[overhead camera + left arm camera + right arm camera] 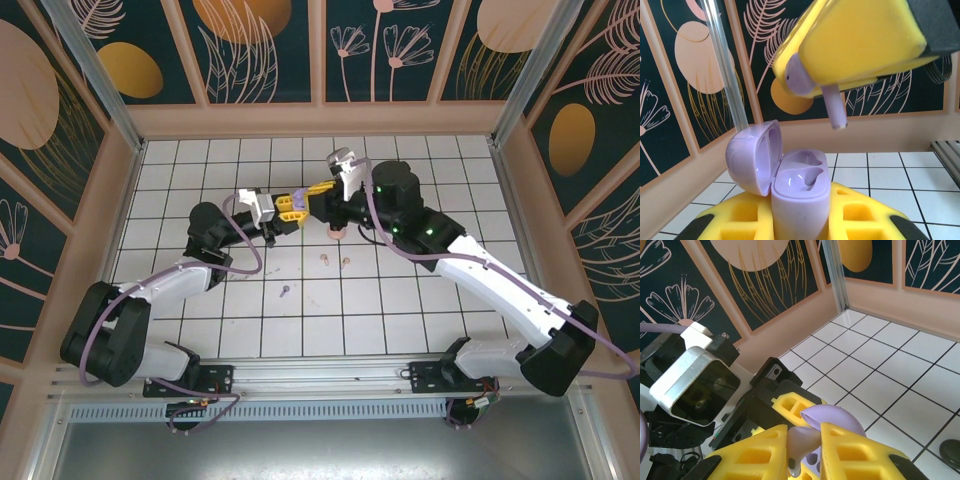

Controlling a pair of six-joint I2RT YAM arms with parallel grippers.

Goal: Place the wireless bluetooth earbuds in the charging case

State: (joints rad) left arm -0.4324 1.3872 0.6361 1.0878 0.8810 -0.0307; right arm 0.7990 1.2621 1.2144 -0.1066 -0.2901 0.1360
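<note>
My left gripper (801,212) is shut on the lilac charging case (802,192), holding it upright with its lid (752,157) swung open to the left; both sockets are empty. Just above it, my right gripper (806,446) is shut on a lilac earbud (807,437). From the left wrist view that earbud (836,102) sticks out of the right gripper's yellow fingers (860,40), stem pointing down, a short way above and right of the case. The case's sockets lie a little below and left of the earbud. In the top view the left gripper (287,208) and the right gripper (318,190) meet mid-table.
Another lilac earbud (285,292) and two pale pink earbuds (325,260) (345,263) lie on the white tiles in front of the grippers. A pinkish object (338,232) sits under the right arm. A dark round thing (951,452) is at the frame's lower right. Walls enclose the floor.
</note>
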